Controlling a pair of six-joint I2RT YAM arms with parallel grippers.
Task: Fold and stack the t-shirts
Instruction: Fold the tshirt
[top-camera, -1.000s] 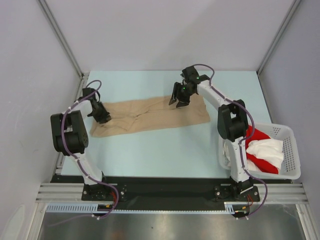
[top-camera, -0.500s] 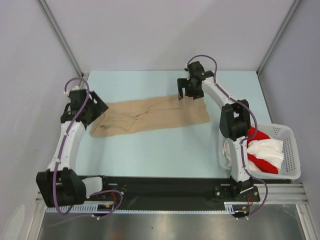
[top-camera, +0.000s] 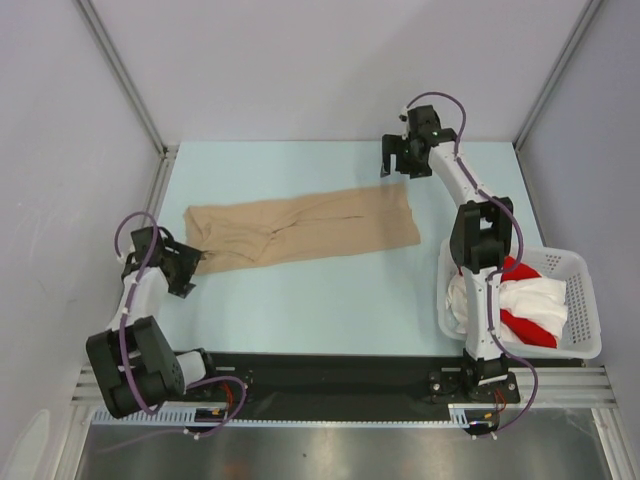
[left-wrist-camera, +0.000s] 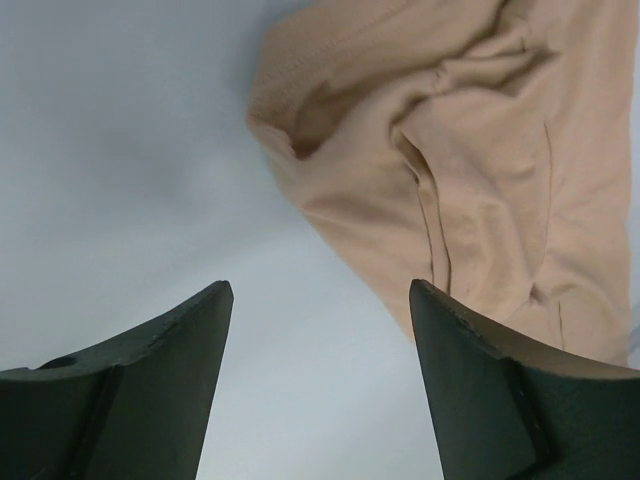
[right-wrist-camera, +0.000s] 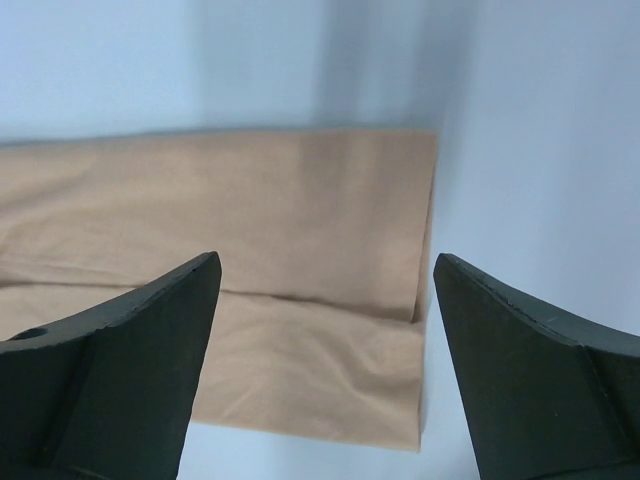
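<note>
A beige-tan t-shirt (top-camera: 300, 228) lies folded into a long strip across the middle of the table. My left gripper (top-camera: 190, 268) is open and empty at the strip's near left end; its wrist view shows the crumpled sleeve end (left-wrist-camera: 470, 150) ahead of the fingers (left-wrist-camera: 480, 380). My right gripper (top-camera: 393, 168) is open and empty, raised beyond the strip's far right corner; its wrist view shows the folded right end (right-wrist-camera: 320, 300) below. Red and white t-shirts (top-camera: 525, 305) lie bunched in the basket.
A white lattice basket (top-camera: 585, 300) stands at the right edge of the light blue table (top-camera: 330, 300). Grey walls and metal posts close off the back and sides. The arm bases sit on a black rail at the near edge.
Both grippers have let go of the beige shirt and drawn away. The left moved toward the near left, the right toward the far right. The shirt lies flat.
</note>
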